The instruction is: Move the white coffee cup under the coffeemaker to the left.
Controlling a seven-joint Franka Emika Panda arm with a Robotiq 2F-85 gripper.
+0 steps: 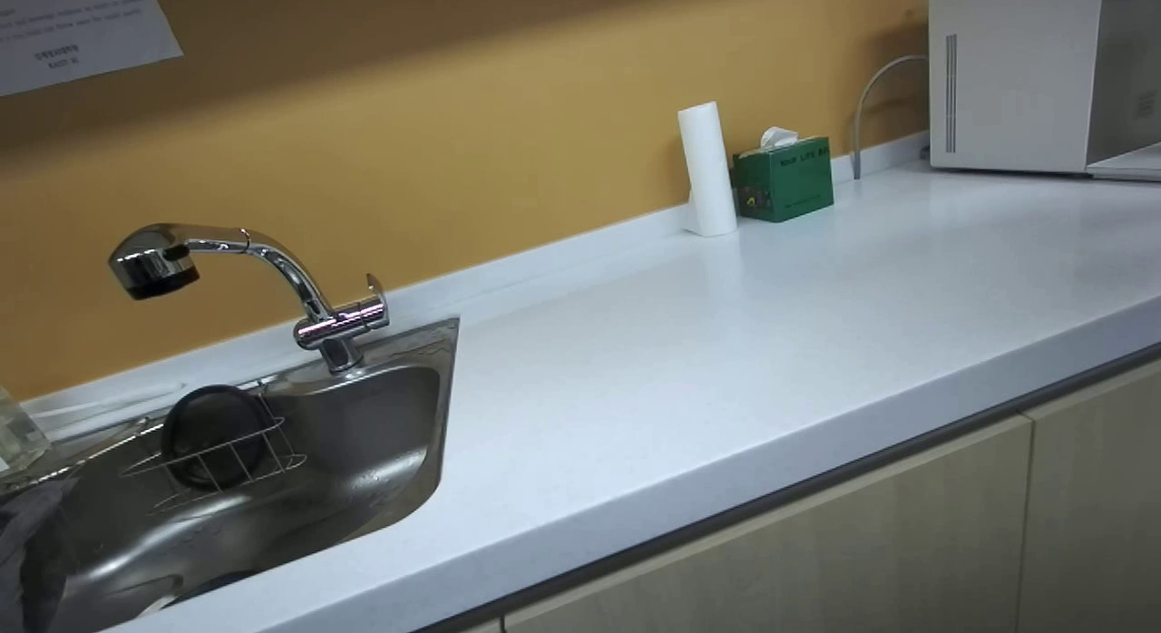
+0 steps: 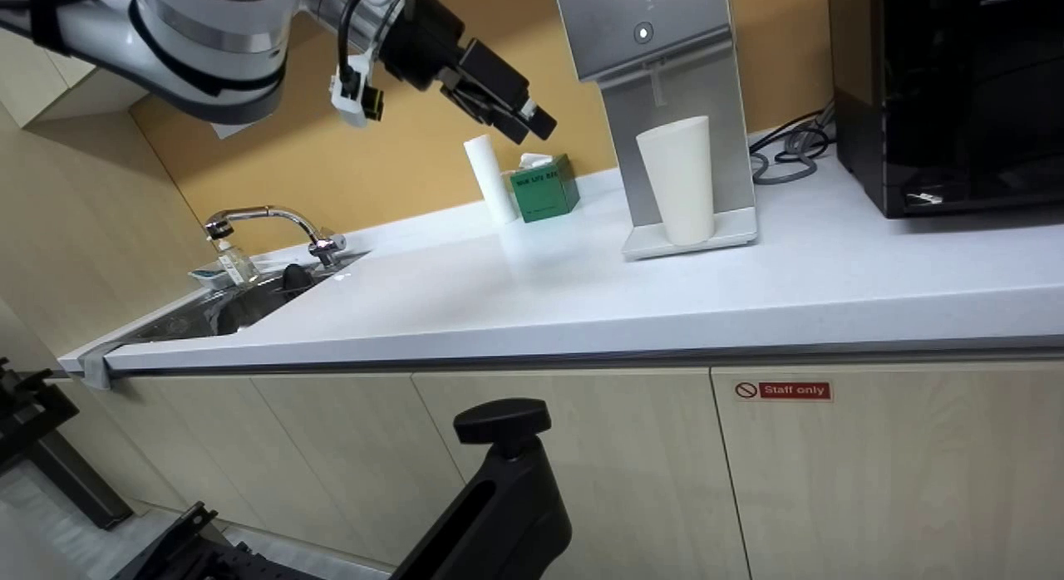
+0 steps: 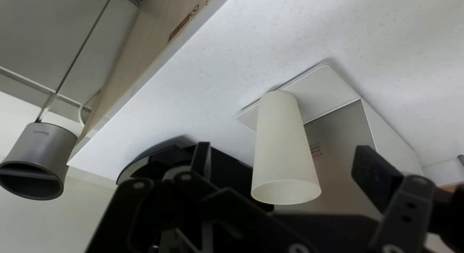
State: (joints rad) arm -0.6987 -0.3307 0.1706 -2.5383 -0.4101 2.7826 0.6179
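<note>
The white coffee cup [image 2: 682, 181] is a plain, tall cup that stands upright on the base tray of the coffeemaker [image 2: 603, 31], below its spout, in an exterior view. The coffeemaker's white side [image 1: 1011, 80] shows in another exterior view, where the cup is out of view. My gripper [image 2: 532, 127] is in the air to the left of the cup and above its rim, apart from it. In the wrist view the gripper [image 3: 286, 166] is open and empty. The cup [image 3: 281, 137] appears between its spread fingers but farther off, in front of the coffeemaker's panel [image 3: 337, 155].
A paper towel roll [image 2: 490, 179] and a green tissue box [image 2: 546, 189] stand by the wall, left of the coffeemaker. A black appliance [image 2: 956, 106] and cables [image 2: 798, 152] are to its right. A sink [image 1: 363, 452] with a faucet [image 1: 290, 279] is at the counter's far left.
</note>
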